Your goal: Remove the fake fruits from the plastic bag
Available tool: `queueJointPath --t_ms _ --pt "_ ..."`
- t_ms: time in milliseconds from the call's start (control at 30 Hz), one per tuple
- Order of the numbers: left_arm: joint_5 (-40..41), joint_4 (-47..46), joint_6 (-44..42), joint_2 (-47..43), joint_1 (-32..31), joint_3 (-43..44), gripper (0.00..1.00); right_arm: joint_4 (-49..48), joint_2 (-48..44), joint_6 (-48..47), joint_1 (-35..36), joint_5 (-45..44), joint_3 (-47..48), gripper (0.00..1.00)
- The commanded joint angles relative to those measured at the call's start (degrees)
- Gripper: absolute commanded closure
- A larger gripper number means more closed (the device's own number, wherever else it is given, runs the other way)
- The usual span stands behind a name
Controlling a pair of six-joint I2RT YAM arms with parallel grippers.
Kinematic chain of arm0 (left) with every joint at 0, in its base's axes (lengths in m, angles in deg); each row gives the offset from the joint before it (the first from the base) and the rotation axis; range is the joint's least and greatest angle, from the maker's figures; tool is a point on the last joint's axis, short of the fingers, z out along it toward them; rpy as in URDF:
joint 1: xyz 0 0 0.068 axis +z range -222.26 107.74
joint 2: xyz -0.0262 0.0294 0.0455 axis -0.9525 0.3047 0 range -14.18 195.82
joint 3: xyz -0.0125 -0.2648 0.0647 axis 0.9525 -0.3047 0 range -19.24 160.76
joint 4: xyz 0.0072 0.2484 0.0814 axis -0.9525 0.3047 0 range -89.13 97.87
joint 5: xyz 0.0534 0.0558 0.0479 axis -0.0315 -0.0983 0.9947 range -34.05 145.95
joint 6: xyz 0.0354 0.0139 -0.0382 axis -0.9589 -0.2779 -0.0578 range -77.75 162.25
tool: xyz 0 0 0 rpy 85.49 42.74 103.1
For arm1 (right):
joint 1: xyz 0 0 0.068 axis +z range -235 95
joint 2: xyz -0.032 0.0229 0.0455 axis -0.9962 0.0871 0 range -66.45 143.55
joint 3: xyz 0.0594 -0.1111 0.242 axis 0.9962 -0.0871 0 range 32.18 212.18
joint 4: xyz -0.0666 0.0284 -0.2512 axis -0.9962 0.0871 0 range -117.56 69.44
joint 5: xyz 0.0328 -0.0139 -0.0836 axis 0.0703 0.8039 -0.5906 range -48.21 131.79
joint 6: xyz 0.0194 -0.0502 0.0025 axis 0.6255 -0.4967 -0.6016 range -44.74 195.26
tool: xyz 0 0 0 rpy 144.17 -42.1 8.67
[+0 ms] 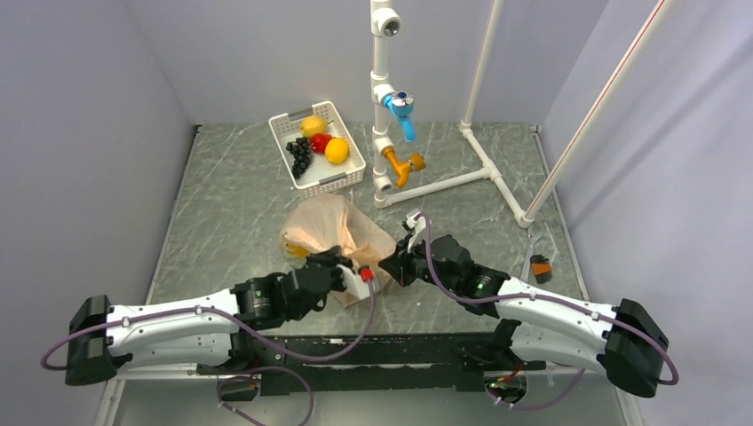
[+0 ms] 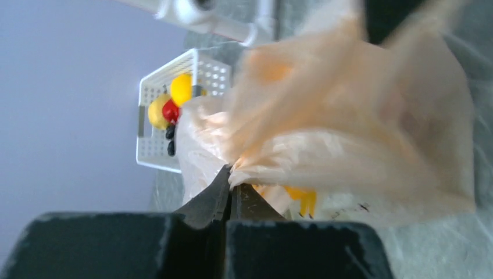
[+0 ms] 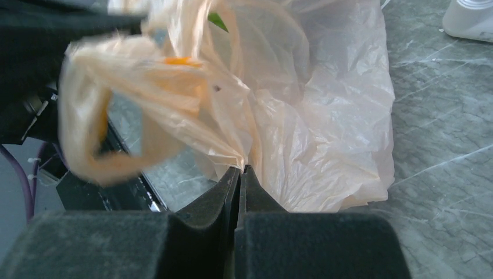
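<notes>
The peach-orange plastic bag (image 1: 333,229) lies crumpled in the middle of the table. My left gripper (image 1: 353,269) is shut on a fold of its near edge; in the left wrist view the jaws (image 2: 231,174) pinch the film of the bag (image 2: 360,116) above its yellow print (image 2: 303,200). My right gripper (image 1: 392,265) is shut on the bag's right edge; in the right wrist view it (image 3: 241,170) clamps the bag (image 3: 325,116) beside a loop handle (image 3: 87,151). A green sliver (image 3: 218,21) shows in the bag's mouth. The fruits inside are otherwise hidden.
A white basket (image 1: 286,122) at the back holds a lemon (image 1: 313,125), an orange fruit (image 1: 336,151), a red fruit (image 1: 321,142) and black grapes (image 1: 300,156); it also shows in the left wrist view (image 2: 145,96). A white pipe frame (image 1: 444,182) with blue and orange valves stands behind the bag. A small orange-black object (image 1: 540,266) lies at the right.
</notes>
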Motion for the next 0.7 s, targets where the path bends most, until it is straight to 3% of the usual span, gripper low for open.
queueJointPath --t_ms 0,233,433,500,567,667 --pt "0.5 -5.4 12.3 -2.6 6.9 6.2 1.00 -0.5 -2.2 -0.1 -0.2 -0.3 -0.3 0.97" --pt "-2.3 -3.0 34.3 -4.8 22.0 10.0 1.00 -0.4 -3.4 -0.8 -0.2 -0.8 -2.7 0.97" --pt "-10.4 12.6 56.1 2.2 42.8 18.8 1.00 -7.1 -0.9 -5.6 0.8 15.1 -4.0 0.92" --pt "-16.0 15.4 60.2 4.2 50.9 20.2 1.00 -8.6 0.9 -6.9 2.8 17.9 -3.9 0.89" --pt "-26.4 12.3 60.2 5.5 58.5 19.6 1.00 -8.9 2.9 -8.7 5.6 18.7 -3.2 0.82" --pt "-37.4 11.3 60.8 8.0 64.2 21.1 1.00 -6.2 7.0 -12.4 11.3 16.9 0.0 0.74"
